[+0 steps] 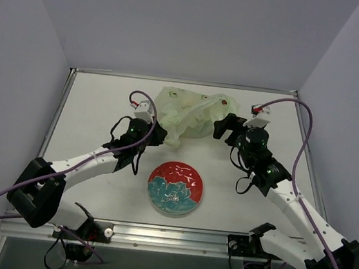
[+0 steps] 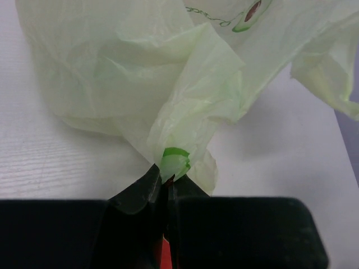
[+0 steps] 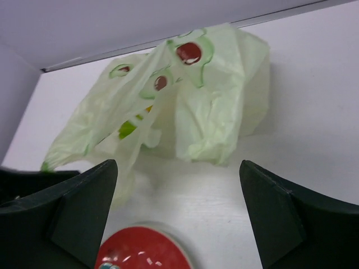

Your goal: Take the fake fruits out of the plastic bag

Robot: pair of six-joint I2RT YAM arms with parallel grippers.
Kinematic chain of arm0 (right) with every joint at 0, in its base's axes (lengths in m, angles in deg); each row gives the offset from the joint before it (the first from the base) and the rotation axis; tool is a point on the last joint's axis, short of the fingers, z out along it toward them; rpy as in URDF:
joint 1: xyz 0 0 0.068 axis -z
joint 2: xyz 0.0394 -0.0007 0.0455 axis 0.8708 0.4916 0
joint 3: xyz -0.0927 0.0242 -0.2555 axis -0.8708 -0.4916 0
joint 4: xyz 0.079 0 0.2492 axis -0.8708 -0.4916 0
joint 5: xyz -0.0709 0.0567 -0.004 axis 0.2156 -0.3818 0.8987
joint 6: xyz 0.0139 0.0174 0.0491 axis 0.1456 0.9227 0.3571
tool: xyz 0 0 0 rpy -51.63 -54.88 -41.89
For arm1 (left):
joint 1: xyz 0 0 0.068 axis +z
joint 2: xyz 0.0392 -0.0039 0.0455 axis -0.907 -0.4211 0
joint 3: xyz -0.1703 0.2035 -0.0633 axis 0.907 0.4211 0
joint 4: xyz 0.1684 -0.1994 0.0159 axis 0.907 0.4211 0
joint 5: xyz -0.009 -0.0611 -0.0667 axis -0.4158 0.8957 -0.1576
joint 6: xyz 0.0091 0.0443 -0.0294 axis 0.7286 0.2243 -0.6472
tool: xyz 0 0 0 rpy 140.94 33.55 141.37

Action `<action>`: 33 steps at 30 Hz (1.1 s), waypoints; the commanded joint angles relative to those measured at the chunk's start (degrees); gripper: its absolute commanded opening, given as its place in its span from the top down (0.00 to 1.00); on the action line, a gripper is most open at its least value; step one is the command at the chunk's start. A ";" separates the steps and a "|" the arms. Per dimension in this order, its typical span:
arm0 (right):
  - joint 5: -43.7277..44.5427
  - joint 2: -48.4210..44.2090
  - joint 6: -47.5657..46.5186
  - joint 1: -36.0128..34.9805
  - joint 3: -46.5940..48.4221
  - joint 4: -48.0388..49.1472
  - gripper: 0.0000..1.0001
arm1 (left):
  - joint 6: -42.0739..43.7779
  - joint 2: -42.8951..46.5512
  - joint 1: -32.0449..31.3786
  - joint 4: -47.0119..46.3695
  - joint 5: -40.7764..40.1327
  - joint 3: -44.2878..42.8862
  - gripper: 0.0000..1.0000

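The plastic bag point(image 1: 195, 113) — thin, translucent pale green, printed with green-ringed red and brown spots — lies crumpled just beyond the plate point(image 1: 162, 171), one corner drawn into a twisted tail above the plate's left side. Inside it, the fake fruits point(image 3: 128, 130) show only as a light green and yellow glimpse.

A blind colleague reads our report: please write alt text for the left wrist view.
Black fingers pinch a twisted corner of a pale green plastic bag, the rest of which lies crumpled on a white table beyond.

Bright, even light — soft shadows
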 commanded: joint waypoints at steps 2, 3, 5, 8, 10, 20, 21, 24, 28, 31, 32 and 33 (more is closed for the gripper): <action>3.62 -4.67 9.06 -7.41 -8.44 2.77 0.17 | -2.07 3.63 -1.84 -1.77 -1.58 -2.88 0.98; 3.97 -4.50 9.78 -8.91 -9.42 4.10 0.17 | -2.50 3.98 -2.54 -1.76 -1.75 -2.53 0.98; 4.32 -1.80 10.92 -12.16 -9.52 5.60 0.18 | -2.51 4.95 -3.33 -1.07 -2.54 -2.35 0.98; 4.32 2.08 11.54 -14.19 -8.73 9.90 0.18 | -2.86 6.36 -4.65 -0.01 -3.07 -2.44 0.98; 3.89 6.91 12.59 -14.20 -7.86 14.39 0.17 | -2.95 7.41 -5.53 0.60 -3.42 -2.44 0.98; -0.50 25.72 17.16 -9.28 0.23 26.69 0.10 | -2.60 9.70 -7.47 2.98 -4.74 -1.83 0.98; -1.38 26.69 17.86 -8.14 0.67 27.75 0.12 | -2.60 10.13 -7.55 2.98 -4.83 -1.65 0.98; -4.29 28.72 19.80 -7.25 0.59 33.11 0.19 | -2.07 11.01 -7.82 3.94 -5.44 -1.82 0.98; -1.40 31.53 19.54 -7.16 2.69 32.95 0.37 | -1.19 13.12 -8.87 7.10 -6.68 -2.96 0.98; 0.28 33.55 19.01 -6.73 4.19 30.49 0.71 | -0.05 15.14 -10.10 9.91 -8.08 -4.72 0.98; 0.28 32.95 19.19 -6.72 3.23 30.22 0.81 | 0.13 15.67 -10.45 10.53 -8.69 -4.99 0.98; 0.28 31.99 19.01 -6.72 2.44 30.48 0.87 | 0.56 16.81 -10.98 10.97 -9.13 -5.60 0.98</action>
